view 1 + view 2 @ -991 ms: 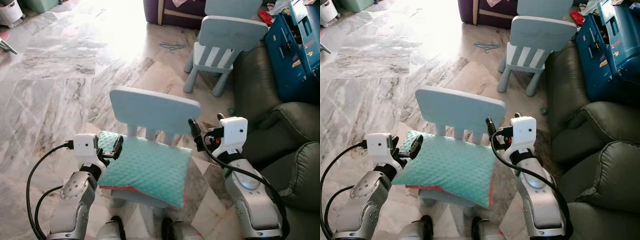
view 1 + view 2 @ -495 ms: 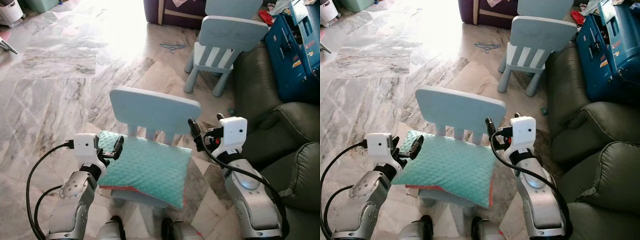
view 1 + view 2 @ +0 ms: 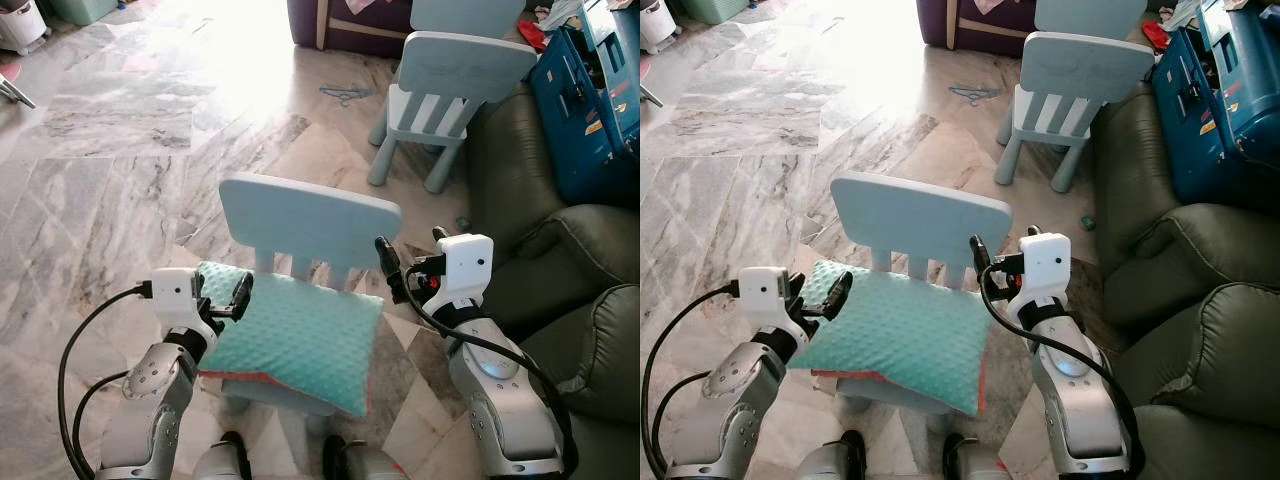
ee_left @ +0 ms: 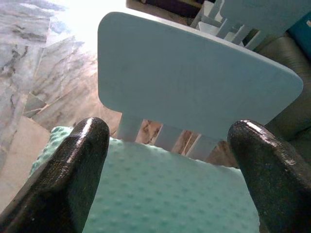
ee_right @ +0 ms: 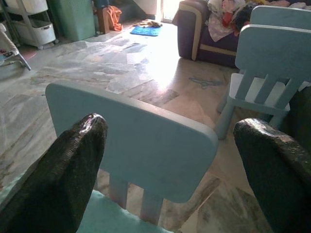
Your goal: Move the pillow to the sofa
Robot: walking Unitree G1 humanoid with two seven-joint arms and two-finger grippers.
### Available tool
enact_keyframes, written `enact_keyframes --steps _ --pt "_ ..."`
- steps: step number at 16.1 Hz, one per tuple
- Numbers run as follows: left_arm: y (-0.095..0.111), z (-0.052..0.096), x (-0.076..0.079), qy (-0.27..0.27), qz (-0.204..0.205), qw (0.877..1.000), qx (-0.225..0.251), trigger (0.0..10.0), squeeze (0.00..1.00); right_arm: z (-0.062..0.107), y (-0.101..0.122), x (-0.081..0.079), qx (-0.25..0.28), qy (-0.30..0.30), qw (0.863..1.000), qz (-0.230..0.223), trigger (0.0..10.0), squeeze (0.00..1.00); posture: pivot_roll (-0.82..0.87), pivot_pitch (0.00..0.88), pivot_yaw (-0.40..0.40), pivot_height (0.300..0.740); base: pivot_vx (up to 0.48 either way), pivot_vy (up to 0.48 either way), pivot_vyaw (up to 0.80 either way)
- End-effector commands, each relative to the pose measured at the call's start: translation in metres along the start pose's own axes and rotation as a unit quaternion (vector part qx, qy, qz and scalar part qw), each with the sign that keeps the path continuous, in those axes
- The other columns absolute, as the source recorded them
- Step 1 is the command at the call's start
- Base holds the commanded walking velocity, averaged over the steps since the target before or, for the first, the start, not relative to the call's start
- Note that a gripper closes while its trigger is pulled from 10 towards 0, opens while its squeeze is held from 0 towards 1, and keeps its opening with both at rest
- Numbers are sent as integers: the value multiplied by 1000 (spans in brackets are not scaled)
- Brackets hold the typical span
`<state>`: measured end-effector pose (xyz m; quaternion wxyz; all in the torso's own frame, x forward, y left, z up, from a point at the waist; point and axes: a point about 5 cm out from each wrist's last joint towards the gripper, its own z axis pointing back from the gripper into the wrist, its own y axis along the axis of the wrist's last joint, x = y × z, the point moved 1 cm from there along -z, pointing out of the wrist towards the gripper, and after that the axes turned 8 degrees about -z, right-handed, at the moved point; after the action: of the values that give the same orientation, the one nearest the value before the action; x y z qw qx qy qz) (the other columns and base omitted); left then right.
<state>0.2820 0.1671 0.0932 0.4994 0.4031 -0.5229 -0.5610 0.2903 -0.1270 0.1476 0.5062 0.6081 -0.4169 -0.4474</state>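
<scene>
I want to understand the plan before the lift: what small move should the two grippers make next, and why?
Probably move apart and back, to the sides of the teal dotted pillow. It lies flat on the pale blue child chair. The left gripper sits open at its left edge, and the right gripper is open beside its right corner, neither gripping it. Squeezing from both sides should come before lifting it toward the dark green sofa.
</scene>
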Motion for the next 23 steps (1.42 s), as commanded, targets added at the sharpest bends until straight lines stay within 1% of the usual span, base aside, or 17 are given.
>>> enact_keyframes --steps 1,10,15,16,17,19,20,23 --pt "-4 3 1 -2 -1 1000 -8 10000 0 3 -1 1 -4 -1 1000 -2 10000 0 -25 240 -60 740 0 0 0" --pt "-3 2 4 -8 2 1000 -8 10000 0 2 -1 1 -6 -2 1000 -1 10000 0 -29 242 -60 740 0 0 0" --pt "-1 3 4 -5 1 1000 2 10000 0 3 -1 2 -5 -3 1000 -4 10000 0 -28 243 -59 740 0 0 0" --pt "10 4 -1 8 -35 998 42 10000 0 6 -5 5 -12 -10 1000 -4 10000 0 -28 244 -60 740 0 0 0" --pt "17 8 -5 19 -62 995 70 10000 0 8 -8 10 -18 -17 1000 -10 10000 0 -26 245 -59 740 0 0 0" --pt "8 13 -12 33 -71 995 55 10000 0 12 -10 13 -22 -17 1000 -7 10000 0 -27 247 -59 740 0 0 0" --pt "2 19 -14 33 -77 995 46 10000 0 17 -12 16 -28 -17 999 -4 10000 0 -27 252 -59 740 0 0 0" --pt "-8 33 -8 19 -83 996 34 10000 0 26 -15 23 -40 -22 999 0 10000 0 -23 258 -57 740 0 0 0"
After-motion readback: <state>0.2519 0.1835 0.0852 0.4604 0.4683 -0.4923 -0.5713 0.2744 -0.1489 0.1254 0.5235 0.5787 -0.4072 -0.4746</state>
